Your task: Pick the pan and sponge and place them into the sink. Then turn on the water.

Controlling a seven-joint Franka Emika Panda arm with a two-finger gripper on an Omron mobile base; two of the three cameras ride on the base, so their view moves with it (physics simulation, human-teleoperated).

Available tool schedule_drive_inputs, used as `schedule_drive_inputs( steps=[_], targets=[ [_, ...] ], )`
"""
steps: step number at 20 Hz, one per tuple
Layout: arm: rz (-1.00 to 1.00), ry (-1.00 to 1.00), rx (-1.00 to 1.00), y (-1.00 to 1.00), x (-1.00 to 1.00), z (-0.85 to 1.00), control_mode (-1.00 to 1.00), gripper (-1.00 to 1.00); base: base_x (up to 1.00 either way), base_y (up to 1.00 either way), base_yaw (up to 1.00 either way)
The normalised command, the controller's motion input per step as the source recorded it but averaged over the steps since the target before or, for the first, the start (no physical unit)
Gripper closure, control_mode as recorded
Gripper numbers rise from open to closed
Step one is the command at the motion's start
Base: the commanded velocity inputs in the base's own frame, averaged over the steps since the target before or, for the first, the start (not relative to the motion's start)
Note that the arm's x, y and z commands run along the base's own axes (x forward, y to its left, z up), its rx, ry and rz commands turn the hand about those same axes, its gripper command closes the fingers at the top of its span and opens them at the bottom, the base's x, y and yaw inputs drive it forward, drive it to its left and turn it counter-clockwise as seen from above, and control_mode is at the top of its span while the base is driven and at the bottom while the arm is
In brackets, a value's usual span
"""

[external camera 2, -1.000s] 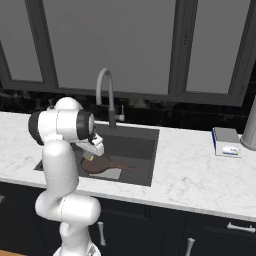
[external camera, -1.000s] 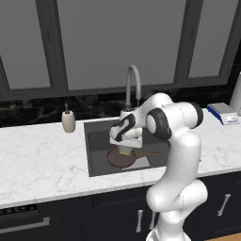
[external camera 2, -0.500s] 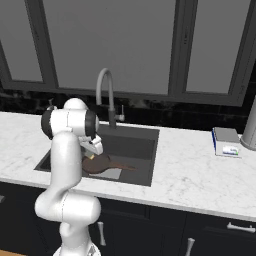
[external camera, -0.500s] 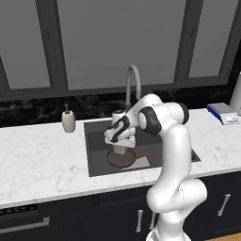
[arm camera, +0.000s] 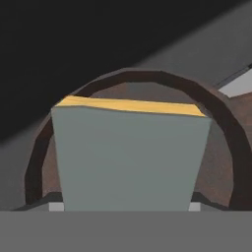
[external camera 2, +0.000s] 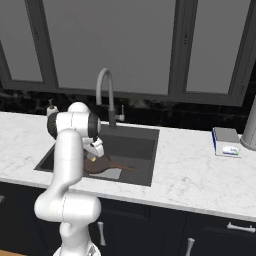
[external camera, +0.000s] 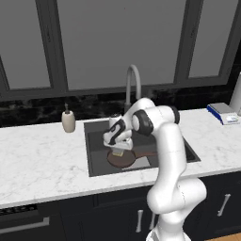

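The dark reddish-brown pan (external camera: 124, 160) lies at the bottom of the sink (external camera: 95, 165), its thin handle pointing right. My gripper (external camera: 117, 148) hangs just above the pan, shut on the sponge (external camera: 117, 153). In the hand view the sponge (arm camera: 130, 157) shows its grey-green face with a yellow edge on top and hides my fingertips. Behind it curves the rim of the pan (arm camera: 224, 128). From the right base view the pan (external camera 2: 103, 165) sits in the sink (external camera 2: 137, 145) under the hand. No water runs from the faucet (external camera: 132, 81).
A soap dispenser (external camera: 68, 121) stands on the counter left of the sink. A blue-and-white box (external camera: 223, 112) lies at the far right beside a tall grey cylinder (external camera 2: 249, 127). The arched faucet (external camera 2: 103, 86) rises behind the basin.
My hand has moved down and a little left inside the sink, bringing the sponge close over the pan. The pan has stayed put.
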Motion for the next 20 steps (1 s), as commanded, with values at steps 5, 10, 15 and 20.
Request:
schedule_drive_inputs(
  steps=[5,10,15,20],
  targets=[
    [0.0,0.0,0.0,0.0,0.0,-0.25,-1.0,1.0,0.0,0.0,0.0],
    [0.0,0.0,0.0,0.0,-0.07,-0.1,-1.0,1.0,0.0,0.0,0.0],
    [-0.01,0.0,0.0,0.0,-0.22,-0.02,-1.0,1.0,0.0,0.0,0.0],
    [-0.05,0.0,0.0,0.0,-0.28,0.0,-1.0,1.0,0.0,0.0,0.0]
  ],
)
